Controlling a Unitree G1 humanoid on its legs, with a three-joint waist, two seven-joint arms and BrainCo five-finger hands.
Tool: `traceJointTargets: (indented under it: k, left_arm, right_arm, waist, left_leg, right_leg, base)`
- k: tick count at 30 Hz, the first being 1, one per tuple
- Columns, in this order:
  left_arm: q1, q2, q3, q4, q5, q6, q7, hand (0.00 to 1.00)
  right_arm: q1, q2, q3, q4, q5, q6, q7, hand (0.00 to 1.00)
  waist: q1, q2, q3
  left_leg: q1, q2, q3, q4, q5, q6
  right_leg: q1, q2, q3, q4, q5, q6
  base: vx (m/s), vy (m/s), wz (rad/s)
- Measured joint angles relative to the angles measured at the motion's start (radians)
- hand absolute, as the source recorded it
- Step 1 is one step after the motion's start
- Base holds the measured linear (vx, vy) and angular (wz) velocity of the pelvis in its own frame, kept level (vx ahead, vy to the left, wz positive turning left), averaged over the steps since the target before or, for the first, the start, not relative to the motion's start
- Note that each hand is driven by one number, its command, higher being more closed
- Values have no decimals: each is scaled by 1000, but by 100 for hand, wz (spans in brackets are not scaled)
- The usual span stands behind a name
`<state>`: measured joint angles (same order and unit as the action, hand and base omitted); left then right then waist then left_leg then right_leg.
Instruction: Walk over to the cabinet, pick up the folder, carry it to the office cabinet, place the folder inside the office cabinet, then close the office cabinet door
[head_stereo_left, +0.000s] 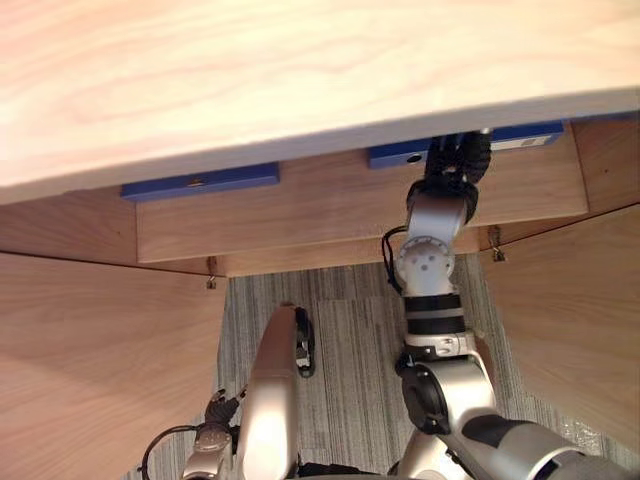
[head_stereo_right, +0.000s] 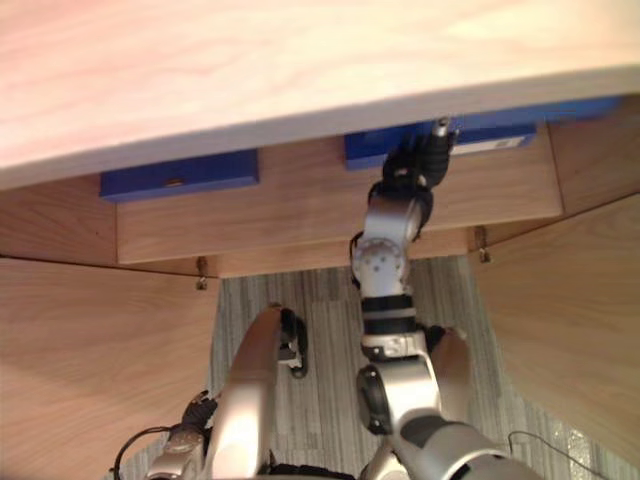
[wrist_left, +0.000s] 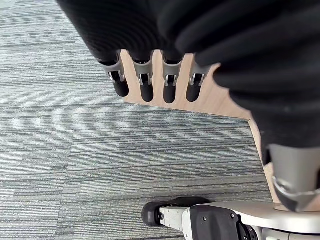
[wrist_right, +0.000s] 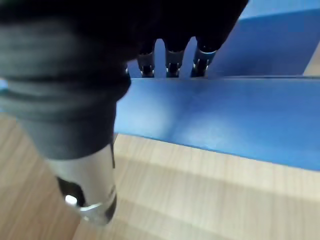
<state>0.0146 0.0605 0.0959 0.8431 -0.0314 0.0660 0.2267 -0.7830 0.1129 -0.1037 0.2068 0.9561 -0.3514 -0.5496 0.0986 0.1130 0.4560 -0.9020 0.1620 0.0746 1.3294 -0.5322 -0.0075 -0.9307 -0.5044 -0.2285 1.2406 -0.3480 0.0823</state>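
Right robot hand reaches onto shelf, resting against folder lying flat there; its fingers are spread open. Left robot hand hangs slack, likely held clear of the reach.

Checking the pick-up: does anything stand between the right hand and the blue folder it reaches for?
Nothing visible does. The right hand is at the blue folder on the cabinet shelf, and both cabinet doors stand open to the sides. A second blue folder lies apart, further left.
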Motion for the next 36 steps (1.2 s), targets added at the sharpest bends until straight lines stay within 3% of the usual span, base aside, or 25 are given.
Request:
traceJointTargets:
  k: [3, 5, 9, 14, 28, 34, 36]
  left_arm:
    - [1, 2, 0, 7, 0, 0, 5, 0]
    - [5, 2, 0, 8, 0, -5, 7, 0]
    - [7, 7, -1, 7, 0, -20, 11, 0]
    - [8, 10, 0, 7, -1, -28, 12, 0]
    - [29, 16, 0, -20, -7, -53, 5, 0]
    - [40, 19, 0, -37, -9, -55, -4, 0]
    - [46, 22, 0, -48, -9, -55, -12, 0]
  right_arm:
    - [76, 2, 75, 1, -103, 67, 20, 0]
    - [93, 3, 110, 11, -260, 150, 42, 0]
    - [93, 2, 145, 41, -495, 264, 81, 0]
    - [93, -9, 147, 99, -598, 333, 140, 0]
    - [-15, -78, 172, 240, -832, 406, 220, 0]
    - [-34, -171, 135, 239, -905, 435, 235, 0]
    - [-47, -216, 126, 237, -979, 450, 246, 0]
  waist:
    - [-12, -4, 2]
    - [-22, -6, 3]
    - [-27, -29, 1]
    - [-33, -37, 4]
    - [-44, -52, 13]
    - [-50, -60, 17]
    - [-53, -65, 20]
  left_leg:
    - [13, 2, 8, -6, 0, 0]
    - [14, 6, 11, -7, 0, 0]
    - [15, 18, 17, -7, -2, -3]
    - [15, 20, 22, -12, -2, -3]
    - [13, 19, 30, -14, -2, -2]
    - [12, 18, 32, -15, -1, -1]
    - [12, 18, 32, -15, -1, -1]
  right_leg:
    - [6, 4, 5, -7, 4, 1]
    - [5, 8, 7, -11, 5, 3]
    - [3, 17, 7, -17, 13, -4]
    - [3, 20, 7, -33, 25, 0]
    - [6, 19, 7, -57, 47, 6]
    - [5, 18, 7, -58, 49, 7]
    - [5, 17, 7, -58, 49, 6]
  base:
    - [-3, 6, -7]
    - [-7, 7, -7]
    - [-4, 7, -8]
    - [3, 10, -1]
    - [2, 13, -1]
    - [0, 0, 0]
    - [0, 0, 0]
